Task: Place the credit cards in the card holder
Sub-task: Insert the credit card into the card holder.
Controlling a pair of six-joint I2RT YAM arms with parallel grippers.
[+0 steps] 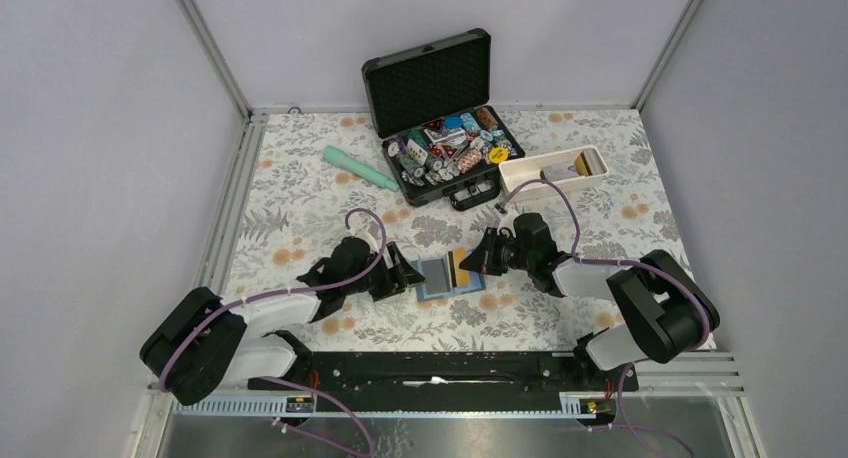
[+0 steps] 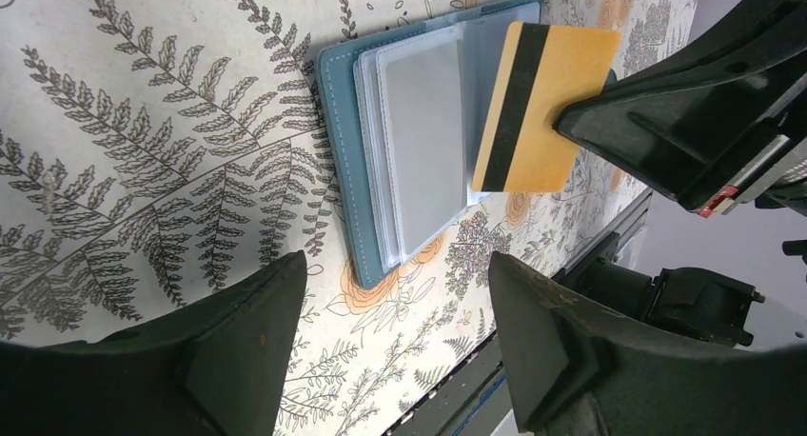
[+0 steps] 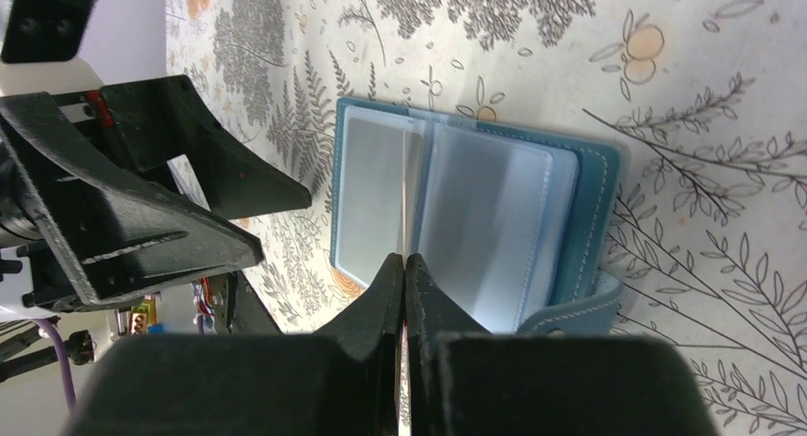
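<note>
The teal card holder [image 1: 432,291] lies open on the floral table between my arms, clear sleeves up; it also shows in the left wrist view [image 2: 338,160] and the right wrist view [image 3: 590,198]. No card shows inside the sleeves. My right gripper [image 1: 480,262] [image 3: 406,262] is shut on an orange-gold card with a dark stripe [image 2: 542,108] [image 1: 459,268]. It holds the card on edge over the holder's middle, where it appears as a thin line [image 3: 406,193]. My left gripper [image 1: 402,278] [image 2: 395,265] is open and empty, just left of the holder.
A black foam-lined case [image 1: 440,118] with poker chips stands open at the back. A long white tray [image 1: 553,171] holding more cards is to its right. A mint-green cylinder [image 1: 360,168] lies to its left. A metal rail [image 1: 450,373] runs along the near edge.
</note>
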